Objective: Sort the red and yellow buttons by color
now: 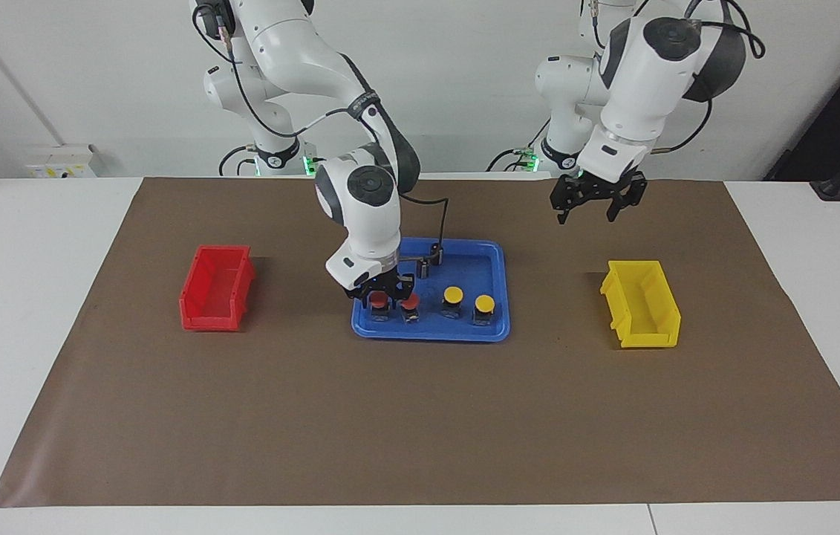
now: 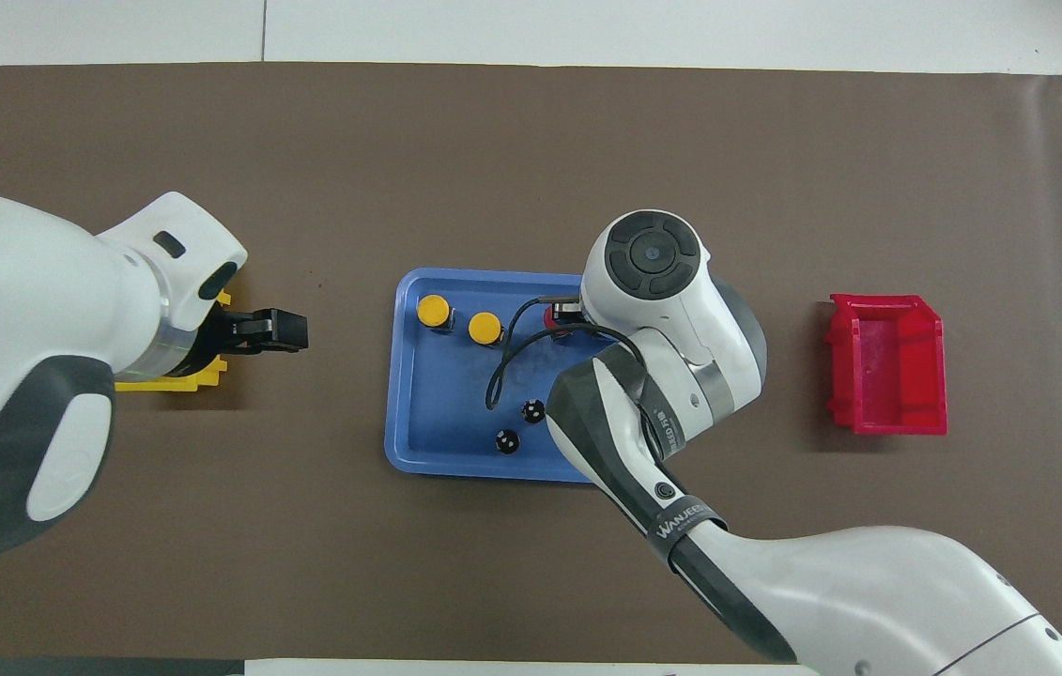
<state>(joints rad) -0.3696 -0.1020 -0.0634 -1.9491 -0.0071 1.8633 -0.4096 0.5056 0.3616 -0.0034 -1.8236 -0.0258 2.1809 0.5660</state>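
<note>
Two red buttons [image 1: 377,301] [image 1: 410,302] and two yellow buttons [image 1: 452,296] [image 1: 484,303] stand in a row on dark bases in the blue tray [image 1: 494,331]. My right gripper [image 1: 381,291] is down in the tray, open, its fingers on either side of the red button at the row's end toward the right arm. In the overhead view my right wrist hides that button; the other red button [image 2: 552,317] peeks out, and the yellow buttons [image 2: 434,309] [image 2: 484,327] are in plain sight. My left gripper [image 1: 589,214] [image 2: 291,330] hangs open and empty over the mat between tray and yellow bin.
A red bin [image 1: 215,288] [image 2: 887,376] stands toward the right arm's end and a yellow bin [image 1: 642,303] [image 2: 176,380] toward the left arm's end, both empty as far as shown. Two dark capless cylinders [image 1: 423,267] [image 1: 437,255] stand in the tray nearer to the robots.
</note>
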